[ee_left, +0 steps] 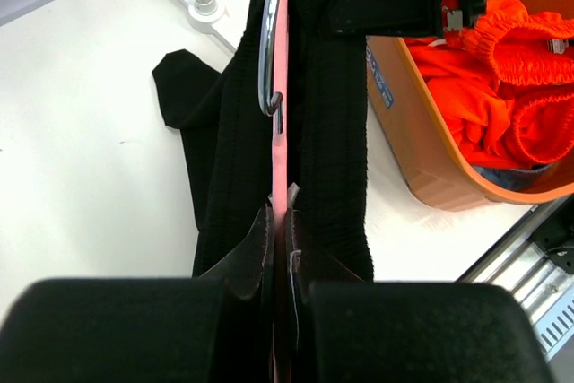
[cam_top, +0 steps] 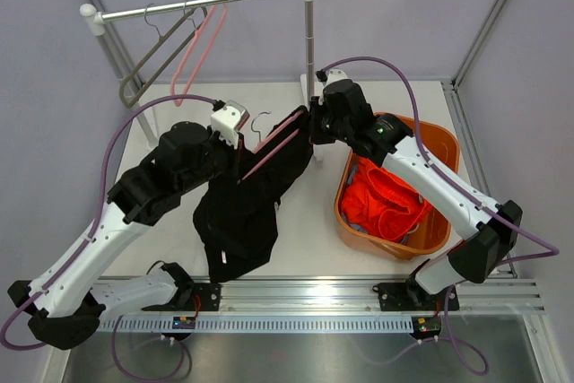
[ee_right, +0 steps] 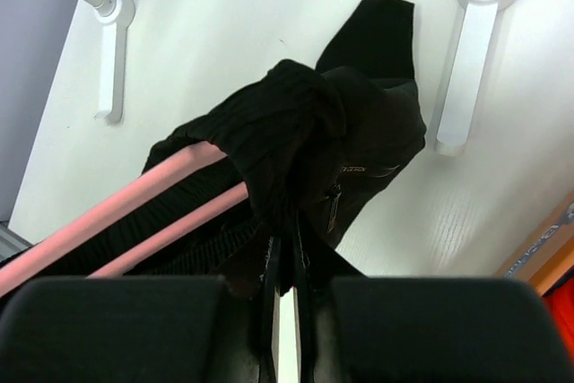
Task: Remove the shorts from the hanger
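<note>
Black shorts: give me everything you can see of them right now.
The black shorts are soft dark fabric with a ribbed elastic waistband, threaded on the pink hanger, which is off the rail. The left gripper clamps the hanger's bar. The right gripper pinches the bunched waistband at the hanger's other end. The legs hang down and crumple onto the white table.

Shorts [cam_top: 238, 221] on a hanger [ee_left: 280, 168] lie left of the basket [ee_left: 421, 145].

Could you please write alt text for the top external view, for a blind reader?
The left hand grips a pink plastic hanger while the right hand pinches the black fabric shorts draped on it, above a white table. Bright orange shorts lie in an orange basket.
</note>
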Available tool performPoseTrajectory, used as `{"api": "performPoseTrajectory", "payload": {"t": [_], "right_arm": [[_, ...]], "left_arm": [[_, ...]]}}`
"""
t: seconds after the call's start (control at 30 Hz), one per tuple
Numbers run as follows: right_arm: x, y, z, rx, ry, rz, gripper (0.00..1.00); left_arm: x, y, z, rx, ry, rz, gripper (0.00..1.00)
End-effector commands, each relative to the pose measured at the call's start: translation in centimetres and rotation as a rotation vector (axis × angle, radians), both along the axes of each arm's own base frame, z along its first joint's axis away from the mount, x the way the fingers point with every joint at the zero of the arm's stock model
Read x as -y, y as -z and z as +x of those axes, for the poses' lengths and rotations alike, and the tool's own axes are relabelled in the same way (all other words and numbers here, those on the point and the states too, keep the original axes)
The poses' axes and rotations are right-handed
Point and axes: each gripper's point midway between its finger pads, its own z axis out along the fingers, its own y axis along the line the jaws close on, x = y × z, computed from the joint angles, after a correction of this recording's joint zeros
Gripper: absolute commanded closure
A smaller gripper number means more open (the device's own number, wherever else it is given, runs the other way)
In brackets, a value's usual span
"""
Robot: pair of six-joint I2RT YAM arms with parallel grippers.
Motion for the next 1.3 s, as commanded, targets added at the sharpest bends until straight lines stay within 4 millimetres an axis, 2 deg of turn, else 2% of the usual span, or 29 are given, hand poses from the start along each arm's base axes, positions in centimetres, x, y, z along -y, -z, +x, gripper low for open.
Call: {"api": "performPoseTrajectory", "payload": {"t": [0.0,0.33,0.63,0.8,0.97,1.1,1.27], "right_arm": [[0.8,-2.1,1.9,0.081,0.072,-0.024,0.93],[3.5,-2.0,3.7,0.088,0.157,-0.069,0.93],[4.5,-1.4,4.1,0.076,0.181,-0.081,0.96],[4.3,-1.0,3.9,0.064,0.164,-0.075,0.98],[3.8,-0.5,3.6,0.047,0.142,-0.061,1.0],[3.5,-0.3,2.8,0.035,0.112,-0.039,1.0],[2.9,0.1,1.7,0.024,0.073,-0.034,1.0]], "left_arm": [[0.4,-0.7,-1.8,0.005,0.082,-0.036,1.0],[-0.6,-0.1,-4.1,0.002,0.136,-0.037,1.0],[-1.6,-2.1,-5.2,0.069,0.147,-0.075,1.0],[-1.2,-3.0,-5.9,0.094,0.196,-0.105,1.0],[-1.2,-3.7,-5.8,0.122,0.19,-0.129,1.0],[-1.3,-5.1,-5.3,0.161,0.157,-0.177,1.0],[-1.7,-6.6,-3.9,0.214,0.069,-0.25,1.0]]}}
